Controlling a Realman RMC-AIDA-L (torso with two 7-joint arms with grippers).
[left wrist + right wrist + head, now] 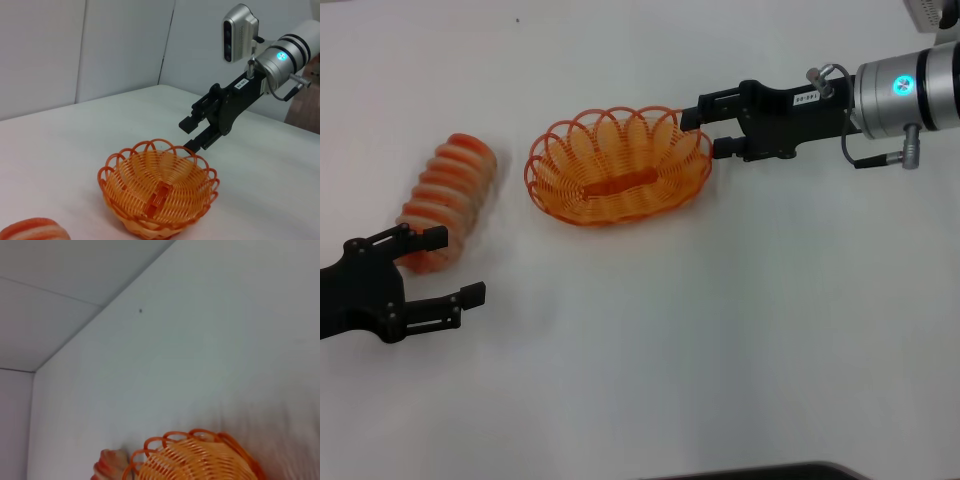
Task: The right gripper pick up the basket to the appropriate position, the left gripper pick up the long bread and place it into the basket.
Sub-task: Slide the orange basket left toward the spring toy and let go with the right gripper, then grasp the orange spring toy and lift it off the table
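Note:
The orange wire basket (617, 165) stands on the white table, a little left of centre; it also shows in the left wrist view (159, 194) and the right wrist view (200, 462). My right gripper (705, 127) is open, with its fingertips at the basket's right rim; I cannot tell if they touch it. The left wrist view shows it just behind the rim (190, 136). The long bread (445, 200), cream with orange-red stripes, lies to the left of the basket. My left gripper (450, 265) is open and empty at the bread's near end, its upper finger by the loaf.
The white table (720, 330) stretches bare in front of and to the right of the basket. A dark edge (770, 472) shows at the bottom of the head view. White walls (75, 45) stand behind the table.

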